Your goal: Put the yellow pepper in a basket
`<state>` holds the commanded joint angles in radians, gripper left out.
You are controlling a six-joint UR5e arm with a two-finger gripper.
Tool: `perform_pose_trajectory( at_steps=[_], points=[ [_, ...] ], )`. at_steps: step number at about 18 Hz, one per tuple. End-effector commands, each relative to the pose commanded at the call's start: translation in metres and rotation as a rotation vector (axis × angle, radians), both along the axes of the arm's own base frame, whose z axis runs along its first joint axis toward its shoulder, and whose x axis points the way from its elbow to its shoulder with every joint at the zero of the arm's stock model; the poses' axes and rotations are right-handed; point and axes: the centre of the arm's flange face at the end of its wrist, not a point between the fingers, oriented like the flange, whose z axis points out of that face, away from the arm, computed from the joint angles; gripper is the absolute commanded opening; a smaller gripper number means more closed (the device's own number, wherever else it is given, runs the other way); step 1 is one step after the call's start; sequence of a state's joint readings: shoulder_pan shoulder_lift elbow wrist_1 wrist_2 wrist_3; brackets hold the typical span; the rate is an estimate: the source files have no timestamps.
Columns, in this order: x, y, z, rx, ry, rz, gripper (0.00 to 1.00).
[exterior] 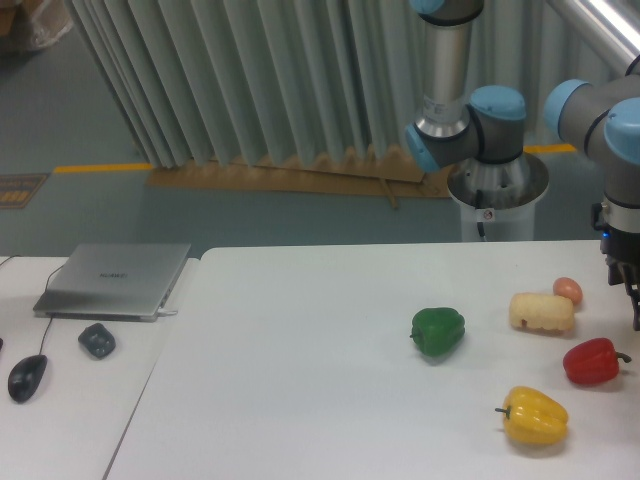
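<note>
White tabletop (300, 380) filled the lower field, with a second, adjoining surface at the left and a ribbed grey curtain closing the background. Nearest the camera, the yellow pepper (536, 416) lay on its side near the right front of the tabletop, stem pointing left, clear of every neighbour; that isolation would probably allow a grasp from above without disturbing anything else. Just behind and to its right sat the red pepper (592, 361), close by but not touching it. Farther left, and well apart, rested the green pepper (438, 331). Behind these lay a pale cream block (542, 312), with a small orange-pink round item (567, 290) just beside its far right end; whether the two touched could not be resolved.

At the right edge the end effector (632, 285) hung above the tabletop beyond the red pepper, cut off by the frame, so its open or closed state could not be told; nothing was visibly carried. It stood apart from the yellow pepper, suggesting the approach had not begun. No basket appeared within view. On the left surface lay a closed laptop (115, 280), a dark mouse (27, 377) and a small dark object (97, 340). Farthest back, the arm's base (496, 195) rose before the curtain.
</note>
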<state>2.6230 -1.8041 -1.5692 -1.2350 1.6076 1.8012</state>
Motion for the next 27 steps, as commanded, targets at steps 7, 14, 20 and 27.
perform_pose_trajectory(
  at_steps=[7, 14, 20, 27],
  points=[
    [0.0016, 0.0020, -0.0049, -0.005, -0.007, -0.001, 1.00],
    [0.0020, 0.0029, -0.0042, -0.002, -0.007, 0.013, 1.00],
    [0.0020, 0.0029, -0.0042, -0.002, -0.007, 0.013, 1.00],
    [0.0017, 0.0031, -0.0051, -0.002, -0.008, 0.014, 1.00]
  ],
)
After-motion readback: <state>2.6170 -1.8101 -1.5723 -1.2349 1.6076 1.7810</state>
